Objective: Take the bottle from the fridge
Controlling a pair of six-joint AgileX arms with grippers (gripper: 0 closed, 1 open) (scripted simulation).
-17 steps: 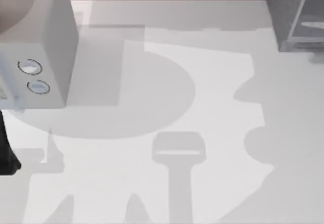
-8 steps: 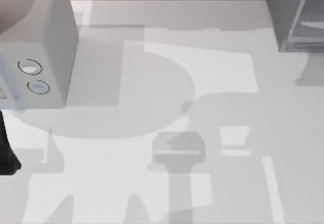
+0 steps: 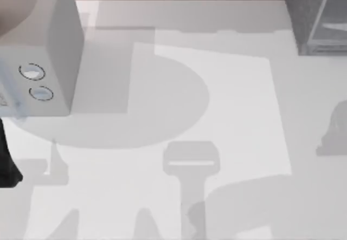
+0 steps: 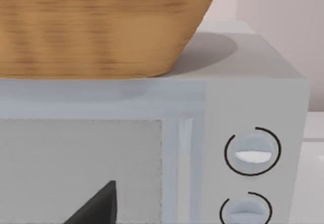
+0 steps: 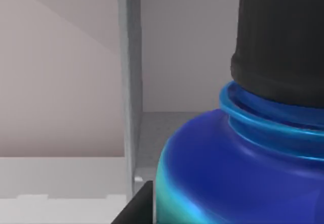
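Right wrist view: bottle (image 5: 228, 178) sits right up against the camera (dark cap on top), fridge (image 3: 314, 18) interior wall behind it, far right of the tabletop (image 3: 233, 104). Right claw's opening: cannot tell. Left arm parked facing the dial box (image 4: 253, 133), basket (image 4: 101, 27) on top.

Left arm (image 3: 6, 161): a dark segment at the far left edge of the top view, lower half of the frame, running down and slightly outward.

Left gripper (image 4: 96, 206): in the left wrist view, a black wedge-shaped part tapers to a point. Jaw state not readable.

Right gripper (image 5: 137, 204): in the right wrist view, one black angled edge is visible. Jaw state not readable.
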